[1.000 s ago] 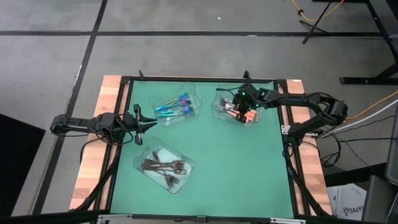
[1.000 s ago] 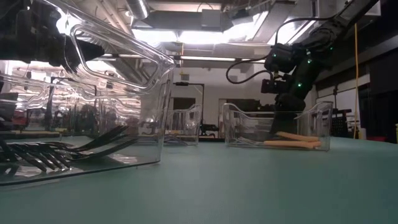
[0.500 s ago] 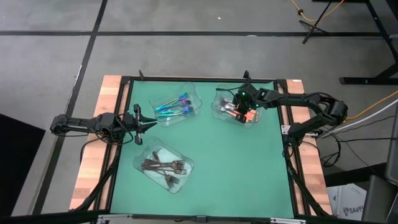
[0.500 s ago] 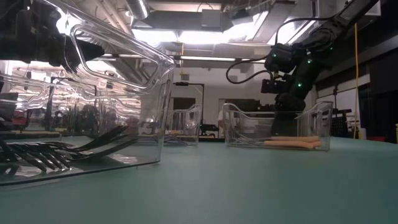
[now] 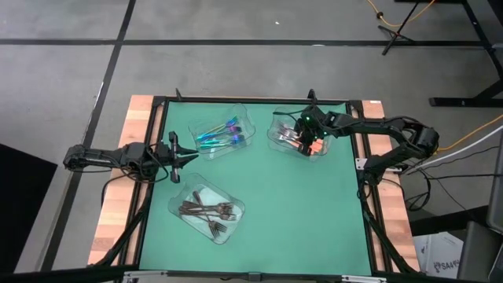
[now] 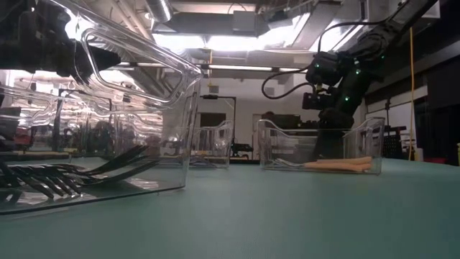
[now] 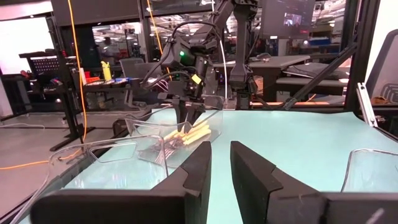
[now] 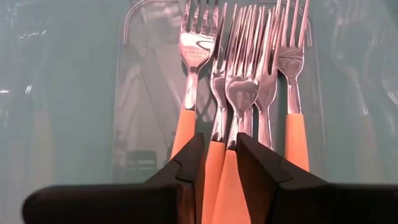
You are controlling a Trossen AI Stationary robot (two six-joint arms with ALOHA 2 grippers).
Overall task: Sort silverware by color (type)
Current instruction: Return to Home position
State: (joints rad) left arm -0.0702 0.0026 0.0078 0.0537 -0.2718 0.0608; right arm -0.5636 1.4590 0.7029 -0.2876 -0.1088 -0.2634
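Above orange forks (image 8: 241, 93), right end effector (image 8: 219, 149) pointing down, slightly parted, left end effector (image 7: 220, 152) parted, level

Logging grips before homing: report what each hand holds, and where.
Nothing is held. The right hand hangs open above the orange-handled forks lying in their bin; the left hand sits open at the table's left edge.

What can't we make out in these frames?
- Orange forks, count: they overlap in the right wrist view and the right gripper hides their handles. It covers them in the high view too.
- Dark forks, count: cut off by the left edge in the low view, too small from above.
- Blue forks: too small to count from above, not visible in the far tray in the low view.
The left gripper waits at the table's left edge.
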